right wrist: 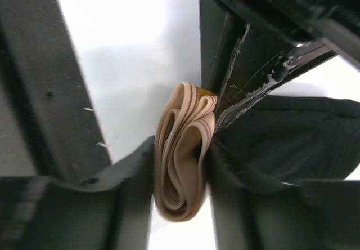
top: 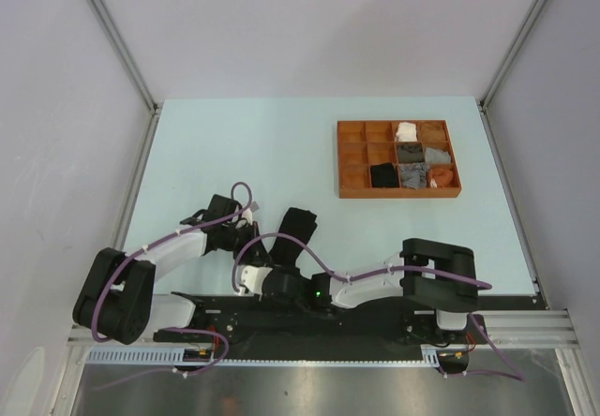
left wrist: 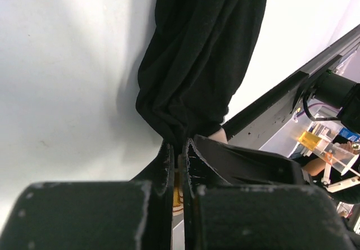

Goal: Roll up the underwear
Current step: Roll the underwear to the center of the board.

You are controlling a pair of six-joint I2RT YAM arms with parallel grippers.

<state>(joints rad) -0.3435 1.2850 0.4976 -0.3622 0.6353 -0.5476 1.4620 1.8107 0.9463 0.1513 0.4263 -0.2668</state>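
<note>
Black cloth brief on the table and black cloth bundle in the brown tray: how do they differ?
The black cloth brief lies elongated on the table; the black cloth bundle sits compact in one compartment of the brown tray. The left fingers and right fingers grip the brief; nothing touches the bundle. Both are black cloth.

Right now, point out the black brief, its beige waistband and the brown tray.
black brief (left wrist: 197, 53), left wrist view, on the bunched black cloth.
beige waistband (right wrist: 180, 165), right wrist view, on the folded band's middle.
brown tray (top: 354, 193), top external view, on its near rim.
</note>
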